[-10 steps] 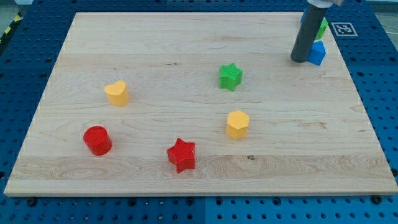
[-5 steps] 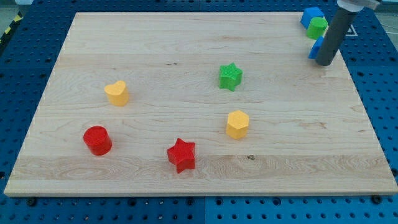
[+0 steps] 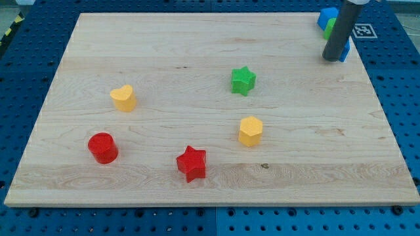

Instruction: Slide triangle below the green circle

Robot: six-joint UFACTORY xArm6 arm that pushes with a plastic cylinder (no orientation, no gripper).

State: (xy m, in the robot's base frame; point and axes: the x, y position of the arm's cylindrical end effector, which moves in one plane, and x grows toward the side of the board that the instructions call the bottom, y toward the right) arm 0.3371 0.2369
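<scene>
My tip (image 3: 333, 59) rests near the board's top right corner. A blue block (image 3: 345, 52), seemingly the triangle, sits right behind the rod at the board's right edge; only a sliver shows to the rod's right. The green circle (image 3: 332, 27) lies just above it, half hidden by the rod. Another blue block (image 3: 326, 16) sits at the top, touching the green circle. The tip is against the lower left side of the hidden blue block.
On the wooden board (image 3: 197, 46) lie a green star (image 3: 243, 80), a yellow heart (image 3: 123, 98), a yellow hexagon (image 3: 250, 130), a red cylinder (image 3: 102, 147) and a red star (image 3: 191, 163). A blue pegboard table surrounds the board.
My tip swung right past the blue block, then came back slightly left and up. The blue block has shifted a little to the right and is now mostly hidden behind the rod.
</scene>
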